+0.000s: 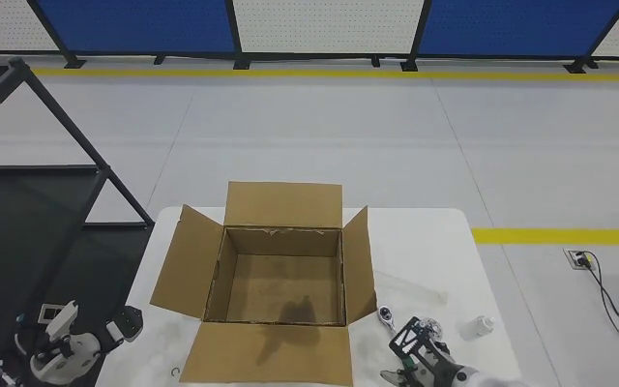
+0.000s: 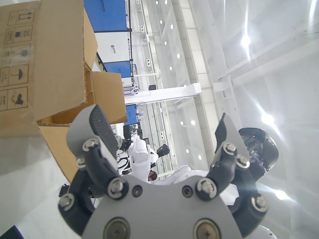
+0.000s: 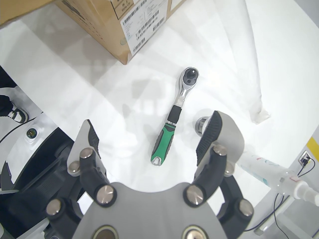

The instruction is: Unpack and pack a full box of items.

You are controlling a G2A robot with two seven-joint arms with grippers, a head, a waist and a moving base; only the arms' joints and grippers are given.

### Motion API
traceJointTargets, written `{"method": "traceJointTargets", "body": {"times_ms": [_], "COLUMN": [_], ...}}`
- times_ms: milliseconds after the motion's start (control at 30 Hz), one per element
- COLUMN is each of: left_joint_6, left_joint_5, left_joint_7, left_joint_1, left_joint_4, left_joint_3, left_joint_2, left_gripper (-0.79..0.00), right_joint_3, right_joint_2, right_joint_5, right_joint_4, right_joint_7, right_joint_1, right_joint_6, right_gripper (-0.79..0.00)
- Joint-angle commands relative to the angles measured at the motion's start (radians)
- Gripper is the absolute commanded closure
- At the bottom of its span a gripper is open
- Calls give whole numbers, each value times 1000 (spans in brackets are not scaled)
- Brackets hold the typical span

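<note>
We see the box (image 1: 283, 203) at the middle of the white counter (image 1: 426, 242), all four flaps folded out. Its brown cardboard bottom shows, with a dark shadow across it.

Beside the box's near right corner a ratchet (image 3: 174, 118) lies flat on the counter, its chrome head toward the box and its green handle away from it. The right jaws hang spread above that handle, gripping nothing. In the right wrist view a round, clear, shiny item stands just beside one finger. A white bottle (image 3: 264, 169) lies near the counter's right edge, and a clear bag (image 3: 249, 50) lies flat farther back, to the right of the box.

The left jaws are off the counter's left end, spread and holding nothing. In the left wrist view they tip up toward the white ceiling and its lamps (image 2: 245, 41), with the box's outer wall to one side.

The counter stands on a pale grey floor (image 1: 319, 126) crossed by yellow lines (image 1: 542, 235). Blue and white panels (image 1: 319, 24) close the back of the room. A black rack (image 1: 58, 193) stands to the left, and a socket strip (image 1: 577, 258) lies on the floor to the right.
</note>
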Motion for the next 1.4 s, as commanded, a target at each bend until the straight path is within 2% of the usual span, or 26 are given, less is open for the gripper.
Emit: {"method": "traceJointTargets", "body": {"times_ms": [0, 333, 367, 533, 733, 867, 900, 1367], "left_joint_6": [0, 0, 0, 0, 0, 0, 0, 0], "left_joint_5": [0, 0, 0, 0, 0, 0, 0, 0], "left_joint_7": [0, 0, 0, 0, 0, 0, 0, 0], "left_joint_1": [0, 0, 0, 0, 0, 0, 0, 0], "left_joint_4": [0, 0, 0, 0, 0, 0, 0, 0], "left_joint_3": [0, 0, 0, 0, 0, 0, 0, 0], "left_joint_2": [0, 0, 0, 0, 0, 0, 0, 0], "left_gripper": [-785, -785, -785, -785, -785, -785, -785, -785], "right_joint_3": [-21, -115, -126, -167, -185, -185, -185, -199], "right_joint_2": [-1, -7, -8, -15, -23, -27, -27, -30], "right_joint_5": [-19, -121, -129, -166, -152, -142, -142, -144], "right_joint_4": [21, 93, 102, 169, 269, 312, 319, 349], "right_joint_7": [12, 60, 62, 65, 43, 33, 31, 30], "right_joint_1": [15, 80, 89, 138, 197, 222, 225, 240], "right_joint_6": [19, 98, 107, 151, 177, 197, 198, 189], "right_gripper": [-625, -582, -526, -419, -440, -419, -391, -323]}}
